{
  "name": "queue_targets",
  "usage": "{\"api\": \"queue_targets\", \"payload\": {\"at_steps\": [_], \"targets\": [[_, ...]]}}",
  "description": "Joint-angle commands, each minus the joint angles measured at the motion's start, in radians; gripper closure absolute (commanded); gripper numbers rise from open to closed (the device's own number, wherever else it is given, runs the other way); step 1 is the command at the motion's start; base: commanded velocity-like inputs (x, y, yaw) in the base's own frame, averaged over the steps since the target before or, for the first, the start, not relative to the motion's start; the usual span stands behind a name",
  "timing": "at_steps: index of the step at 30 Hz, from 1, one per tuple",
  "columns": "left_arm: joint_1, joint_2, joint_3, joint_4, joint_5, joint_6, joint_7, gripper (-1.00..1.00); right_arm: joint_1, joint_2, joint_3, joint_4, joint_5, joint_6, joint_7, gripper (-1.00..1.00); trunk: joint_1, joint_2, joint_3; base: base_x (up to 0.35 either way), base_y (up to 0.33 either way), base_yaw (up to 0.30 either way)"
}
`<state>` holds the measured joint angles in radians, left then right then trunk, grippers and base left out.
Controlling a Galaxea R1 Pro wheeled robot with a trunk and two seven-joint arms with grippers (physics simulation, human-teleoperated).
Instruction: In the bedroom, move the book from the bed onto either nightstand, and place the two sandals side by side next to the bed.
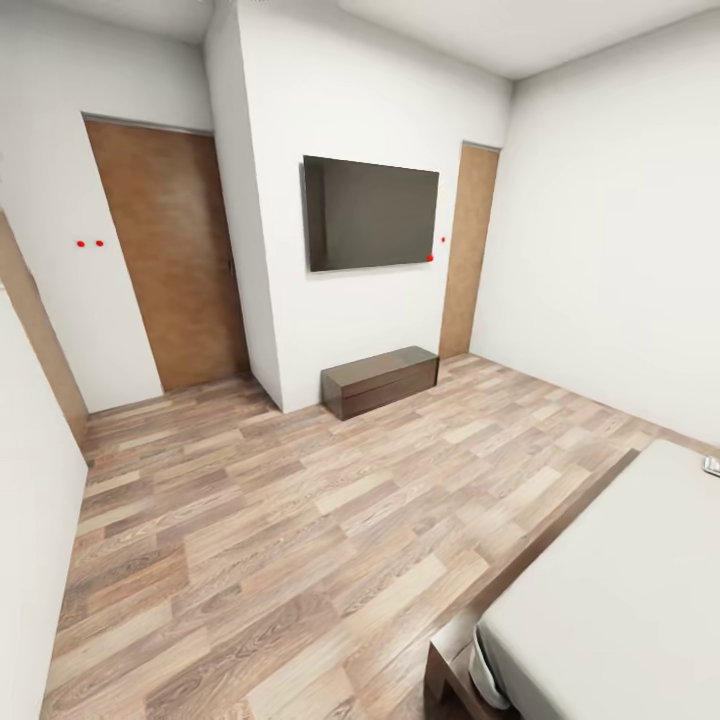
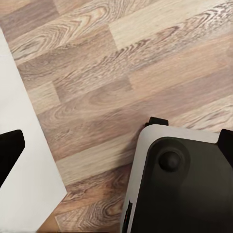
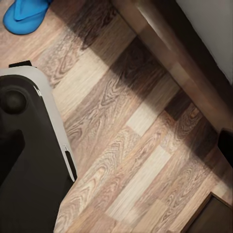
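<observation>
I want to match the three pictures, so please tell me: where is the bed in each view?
Head view: the bed is at the lower right, with one corner of it showing.
Right wrist view: its dark frame runs across from the sandal.
Left wrist view: there is a pale surface; I cannot tell whether it is the bed.
Shared landmark: the floor.

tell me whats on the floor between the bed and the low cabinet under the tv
In the head view, nothing but bare wood plank floor lies between the bed and the low dark cabinet below the wall-mounted tv.
</observation>
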<state>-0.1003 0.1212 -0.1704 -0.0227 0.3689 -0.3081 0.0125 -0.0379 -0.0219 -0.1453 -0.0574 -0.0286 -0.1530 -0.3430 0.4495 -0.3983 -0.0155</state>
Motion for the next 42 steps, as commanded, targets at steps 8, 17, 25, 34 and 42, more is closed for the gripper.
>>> {"api": "queue_targets", "payload": {"at_steps": [8,17,25,34,42], "targets": [[-0.001,0.0,-0.009,0.001,0.007,-0.003,0.001,-1.0,0.0,0.001,-0.005,0.001,-0.003,-0.006,0.001,-1.0,0.001,-0.002,-0.002,0.0,0.0,0.249],[-0.001,-0.001,-0.009,0.001,0.007,-0.002,0.001,-1.0,0.0,0.002,-0.005,0.001,-0.003,-0.006,0.001,-1.0,0.001,-0.002,-0.002,0.0,0.0,0.249],[-0.001,-0.001,-0.01,0.001,0.006,-0.002,0.001,-1.0,0.0,0.002,-0.005,0.001,-0.003,-0.006,0.001,-1.0,0.001,-0.002,-0.002,0.0,0.0,0.249],[-0.001,-0.002,-0.011,0.001,0.005,-0.002,0.0,-1.0,0.0,0.001,-0.005,0.001,-0.003,-0.006,0.001,-1.0,0.001,-0.002,-0.002,0.0,0.0,0.249],[-0.001,-0.002,-0.011,0.001,0.005,-0.001,0.0,-1.0,0.0,0.002,-0.005,0.001,-0.003,-0.006,0.001,-1.0,0.001,-0.002,-0.002,-0.011,0.013,0.249]]}}
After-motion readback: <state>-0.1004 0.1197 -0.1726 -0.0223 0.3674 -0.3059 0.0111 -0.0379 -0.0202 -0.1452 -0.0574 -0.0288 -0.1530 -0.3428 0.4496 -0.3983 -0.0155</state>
